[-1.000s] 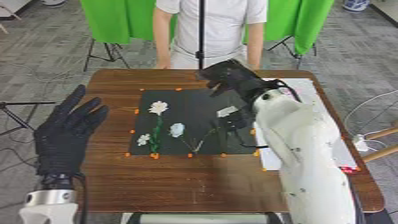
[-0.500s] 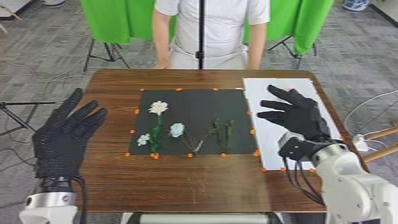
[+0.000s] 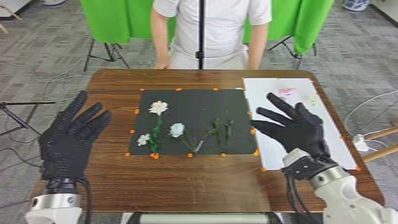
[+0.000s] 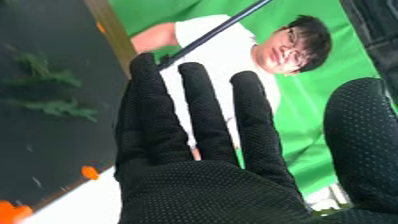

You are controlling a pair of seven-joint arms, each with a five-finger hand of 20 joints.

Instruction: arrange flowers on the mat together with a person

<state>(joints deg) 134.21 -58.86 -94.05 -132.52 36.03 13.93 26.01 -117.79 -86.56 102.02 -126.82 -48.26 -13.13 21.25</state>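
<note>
In the head view my right hand (image 3: 294, 131) is open over the white sheet, right of the dark mat (image 3: 191, 96). My left hand (image 3: 69, 142) is open at the table's left edge. On the mat lie a tall white flower (image 3: 158, 107) with a green stem, a small white flower (image 3: 143, 140) low on the left, a pale flower (image 3: 177, 130) near the middle, and green stems (image 3: 228, 131) toward the right. The right wrist view has my right hand (image 4: 213, 185) with straight fingers, beside green sprigs (image 4: 58, 107) on the mat.
A white sheet (image 3: 256, 92) with a pink item (image 3: 287, 93) near its far end covers the table's right side. Orange markers ring the mat. The brown table (image 3: 204, 187) extends toward the near edge.
The right hand was over the mat's upper right, then drew back to the right over the white sheet, uncovering green stems on the mat. The left hand has barely shifted.
</note>
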